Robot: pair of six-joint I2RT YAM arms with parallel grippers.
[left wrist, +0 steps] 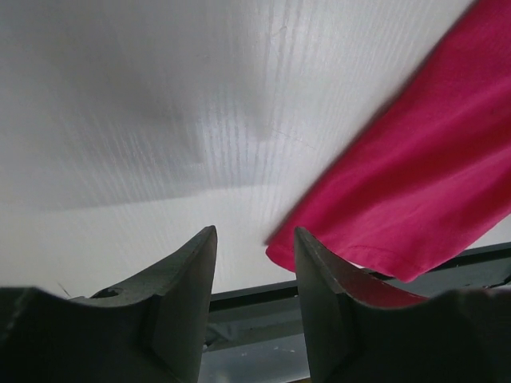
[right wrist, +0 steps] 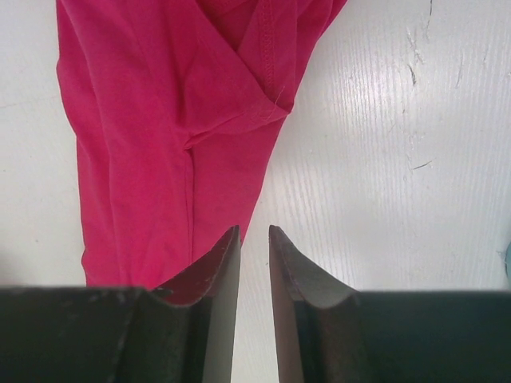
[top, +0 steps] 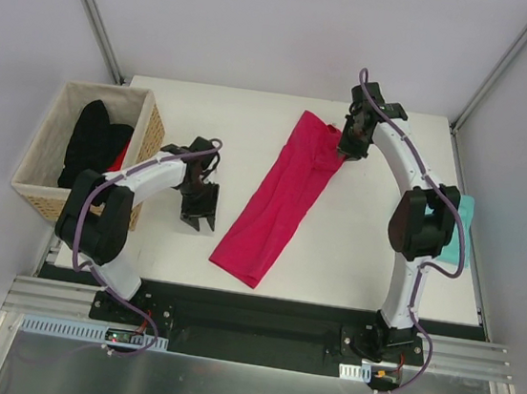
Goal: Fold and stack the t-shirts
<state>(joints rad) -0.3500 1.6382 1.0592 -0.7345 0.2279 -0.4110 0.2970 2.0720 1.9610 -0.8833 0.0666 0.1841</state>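
Basket (top: 37, 196) hems left edge; magenta t-shirt (top: 277, 204) crosses table (top: 352, 256).

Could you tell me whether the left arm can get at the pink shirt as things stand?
Probably yes: the left gripper hangs open beside the pink shirt, with only bare table between.

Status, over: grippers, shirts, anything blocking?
Magenta-pink cloth t-shirt: long strip. Left gripper open, empty. Right gripper barely open at its far end. Teal cloth t-shirt beside right arm.

The plain teal cloth t-shirt (top: 469, 211) lies mostly hidden behind the elbow of the right arm (top: 421, 224); the bright magenta-pink cloth t-shirt (left wrist: 431, 175) runs off the left wrist view's right edge
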